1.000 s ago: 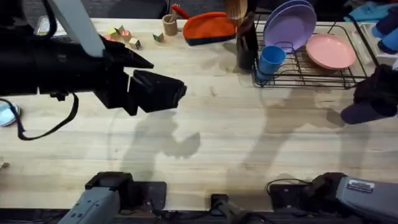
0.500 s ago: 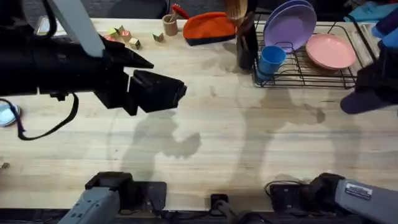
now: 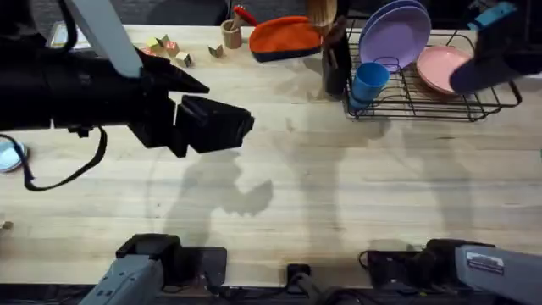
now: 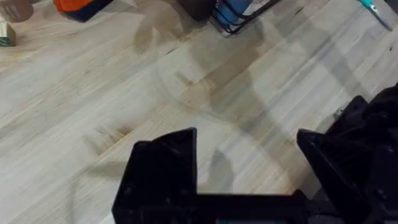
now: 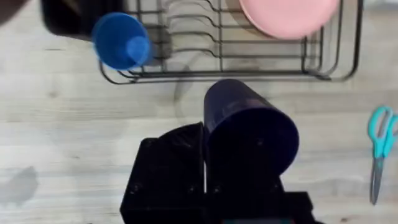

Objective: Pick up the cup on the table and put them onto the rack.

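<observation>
While raised at the rack's (image 3: 423, 93) far-right end, right claw (image 3: 491, 59) clamps the dark purple cup (image 5: 249, 134): seen in the right wrist view lying sideways between the fingers, base toward the rack. Just past the cup's base, front wire edge of the rack, then open slots and a pink plate (image 5: 289, 15) lying inside. Off to one side of that claw, teal scissors (image 5: 380, 146) on the bare surface (image 3: 339, 195), well apart from the cup. Blue cup (image 3: 369, 82) already standing at the rack's front-left corner, well apart from the right claw, touching or just inside the wire there; hard to say which. Purple plates (image 3: 394, 34) upright behind it, black utensil holder (image 3: 335, 59) just beside that corner.

Left claw (image 4: 245, 158) hovering above the surface, fingers apart, nothing between them. Wide open plank ahead of it; beyond that stretch, the rack corner and blue cup at the far edge of its view. Well apart from both cups.

Along the surface's far edge, beyond the left arm: an orange pouch (image 3: 284, 38), a small tan wooden cup (image 3: 230, 34), and a few small blocks (image 3: 174, 51). Broad middle of the surface bare between the two claws.
</observation>
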Available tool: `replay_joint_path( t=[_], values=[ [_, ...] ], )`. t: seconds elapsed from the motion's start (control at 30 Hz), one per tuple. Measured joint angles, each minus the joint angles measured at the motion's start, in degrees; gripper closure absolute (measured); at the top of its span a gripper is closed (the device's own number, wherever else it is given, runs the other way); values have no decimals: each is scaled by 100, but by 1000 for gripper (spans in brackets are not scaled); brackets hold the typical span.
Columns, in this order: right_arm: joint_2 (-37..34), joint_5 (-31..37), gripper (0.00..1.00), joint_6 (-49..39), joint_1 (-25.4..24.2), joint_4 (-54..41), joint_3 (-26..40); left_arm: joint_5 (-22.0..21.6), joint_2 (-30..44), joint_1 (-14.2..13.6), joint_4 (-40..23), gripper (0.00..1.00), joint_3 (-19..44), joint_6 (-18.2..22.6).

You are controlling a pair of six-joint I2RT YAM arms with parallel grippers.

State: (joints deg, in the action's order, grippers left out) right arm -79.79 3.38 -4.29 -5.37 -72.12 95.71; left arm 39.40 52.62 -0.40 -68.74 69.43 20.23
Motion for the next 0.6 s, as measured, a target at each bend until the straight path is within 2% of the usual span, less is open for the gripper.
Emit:
replay_joint_path(
  t=[0.43, 0.47, 0.6],
  values=[
    [-834, 0, 972, 1, 939, -22, 1228, 0, 0, 0, -1, 8, 0, 0],
    [-1012, 0, 972, 1, 1146, -14, 1474, 0, 0, 0, -1, 7, 0, 0],
    [-1220, 0, 972, 0, 1398, -9, 1592, -1, 0, 0, -1, 8, 0, 0]
  ],
)
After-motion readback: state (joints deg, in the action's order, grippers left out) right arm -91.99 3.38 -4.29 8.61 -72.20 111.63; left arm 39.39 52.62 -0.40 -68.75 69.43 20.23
